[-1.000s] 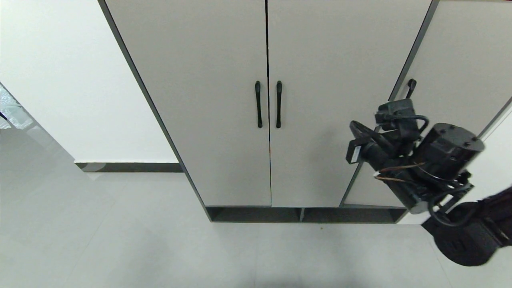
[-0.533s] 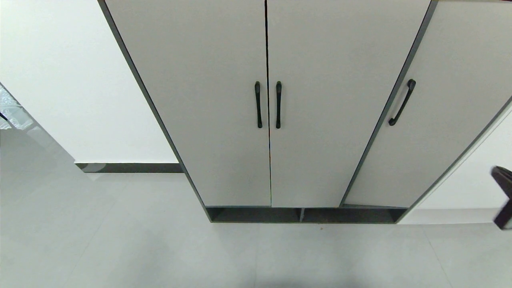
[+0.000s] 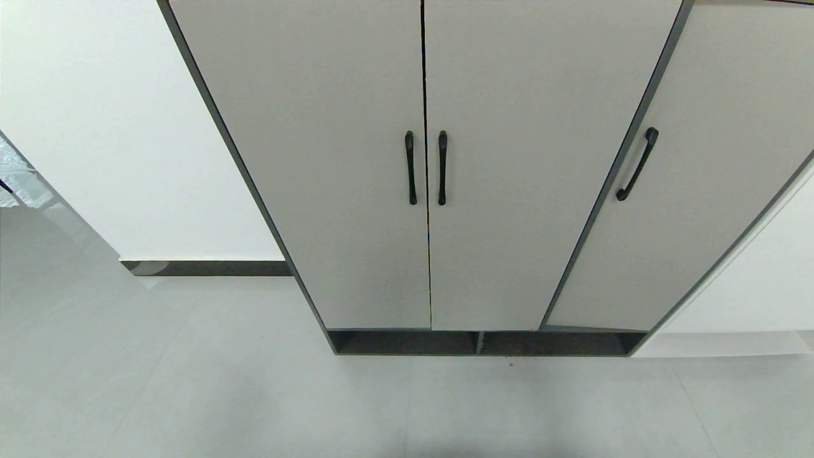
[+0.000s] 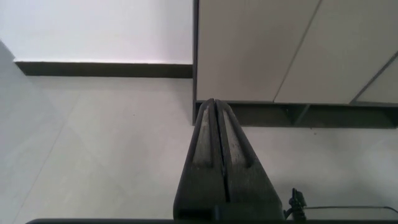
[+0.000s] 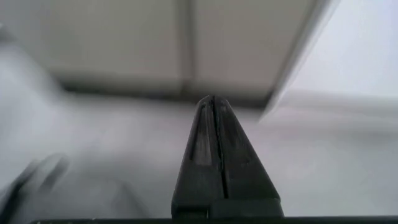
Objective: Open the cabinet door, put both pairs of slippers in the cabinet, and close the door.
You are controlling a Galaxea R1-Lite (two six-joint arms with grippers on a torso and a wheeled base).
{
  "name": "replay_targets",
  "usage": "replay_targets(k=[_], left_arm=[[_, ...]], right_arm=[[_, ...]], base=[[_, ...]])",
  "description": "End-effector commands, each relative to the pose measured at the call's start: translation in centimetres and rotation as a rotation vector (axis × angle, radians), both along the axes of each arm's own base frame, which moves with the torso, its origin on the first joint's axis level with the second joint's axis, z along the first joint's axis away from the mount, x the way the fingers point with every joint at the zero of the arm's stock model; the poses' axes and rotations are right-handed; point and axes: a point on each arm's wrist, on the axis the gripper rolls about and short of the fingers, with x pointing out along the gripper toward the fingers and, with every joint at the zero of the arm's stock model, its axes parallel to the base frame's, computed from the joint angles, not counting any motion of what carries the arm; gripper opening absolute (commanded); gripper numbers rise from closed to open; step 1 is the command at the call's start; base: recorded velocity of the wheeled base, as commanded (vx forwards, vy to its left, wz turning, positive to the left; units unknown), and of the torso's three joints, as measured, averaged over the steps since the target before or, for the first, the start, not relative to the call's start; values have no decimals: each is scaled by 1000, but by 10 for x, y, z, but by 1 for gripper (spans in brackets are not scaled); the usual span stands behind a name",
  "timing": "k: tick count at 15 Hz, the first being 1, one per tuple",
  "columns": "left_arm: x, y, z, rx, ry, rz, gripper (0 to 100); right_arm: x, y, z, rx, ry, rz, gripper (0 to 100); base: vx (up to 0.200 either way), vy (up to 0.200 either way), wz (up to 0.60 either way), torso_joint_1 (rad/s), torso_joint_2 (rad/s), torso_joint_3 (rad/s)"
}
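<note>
The cabinet stands on the floor, every door closed flush. Left end effector and right end effector hang before it, fingers pressed together, holding nothing.

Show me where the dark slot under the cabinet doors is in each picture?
Head view: dark slot low centre, beneath the doors.
Left wrist view: dark slot just behind the left claw.
Right wrist view: dark slot, blurry, behind the right claw.
Shared landmark: grey floor in front.
</note>
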Motion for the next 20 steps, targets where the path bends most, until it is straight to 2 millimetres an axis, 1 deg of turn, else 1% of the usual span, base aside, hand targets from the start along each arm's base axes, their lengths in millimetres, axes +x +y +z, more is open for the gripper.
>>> replay_targets(k=[1, 4, 6, 7, 9, 11, 13, 20], left_arm=[[0, 0, 0, 0, 1, 0, 0], [0, 0, 0, 0, 1, 0, 0], [0, 0, 0, 0, 1, 0, 0], [0, 0, 0, 0, 1, 0, 0], [0, 0, 0, 0, 1, 0, 0], [0, 0, 0, 0, 1, 0, 0], [0, 0, 0, 0, 1, 0, 0], [0, 0, 0, 0, 1, 0, 0]], right_arm=[[-3, 0, -6, 26, -41, -18, 0], [-3, 0, -6, 21, -43, -11, 0], [-3, -1, -6, 21, -45, -45, 0], [-3, -2, -6, 18, -46, -88, 0], [-6, 1, -6, 14, -74, -244, 0], [-6, 1, -6, 25, -78, -240, 0], [-11, 2, -8, 13, -140, -117, 0], [-11, 2, -8, 12, -140, -123, 0]], base=[[0, 0, 0, 0, 0, 0], [0, 0, 0, 0, 0, 0], [0, 0, 0, 0, 0, 0], [0, 0, 0, 0, 0, 0], [0, 0, 0, 0, 0, 0], [0, 0, 0, 0, 0, 0], [0, 0, 0, 0, 0, 0], [0, 0, 0, 0, 0, 0]])
